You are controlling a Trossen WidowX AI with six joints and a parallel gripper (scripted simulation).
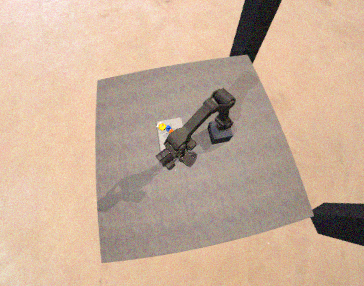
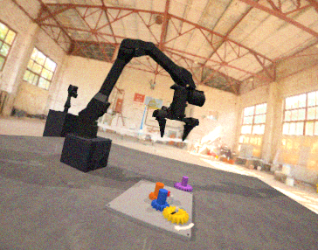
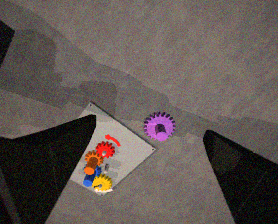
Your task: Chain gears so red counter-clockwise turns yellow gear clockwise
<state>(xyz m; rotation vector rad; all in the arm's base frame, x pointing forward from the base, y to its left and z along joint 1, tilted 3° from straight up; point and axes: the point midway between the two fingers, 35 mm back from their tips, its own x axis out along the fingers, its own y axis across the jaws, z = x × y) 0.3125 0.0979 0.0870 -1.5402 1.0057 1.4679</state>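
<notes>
We see the purple gear [image 2: 183,187] [image 3: 151,126] on the bench [image 1: 141,220] [image 2: 31,179] [image 3: 210,55], just off the grey board [image 1: 176,122] [image 2: 132,203] [image 3: 132,145], its knob [image 2: 184,180] [image 3: 161,136] upward. From above, the arm [image 1: 198,120] [image 2: 162,63] hides it. Our jaws stand wide with nothing between them, high over the bench.

On the board, the orange gear [image 1: 171,131] [image 2: 159,187] [image 3: 93,157] and blue gear [image 1: 168,128] [image 2: 162,196] [image 3: 88,181] lie between the red gear [image 2: 169,193] [image 3: 105,149] and yellow gear [image 1: 164,126] [image 2: 176,215] [image 3: 104,182]. We judge that two linking gears would turn yellow clockwise, so placement looks nearly finished; whether every tooth meshes and each gear sits fully flat, we cannot tell.

The purple gear is probably a spare, best left alone. Were we to need it, we would take its upright knob low and square, keeping off the teeth. We expect something light and stiff, perhaps slick: a moderate squeeze should hold it, while an off-centre pinch could tip it. The next call is to check seating, then keep the jaws clear.
</notes>
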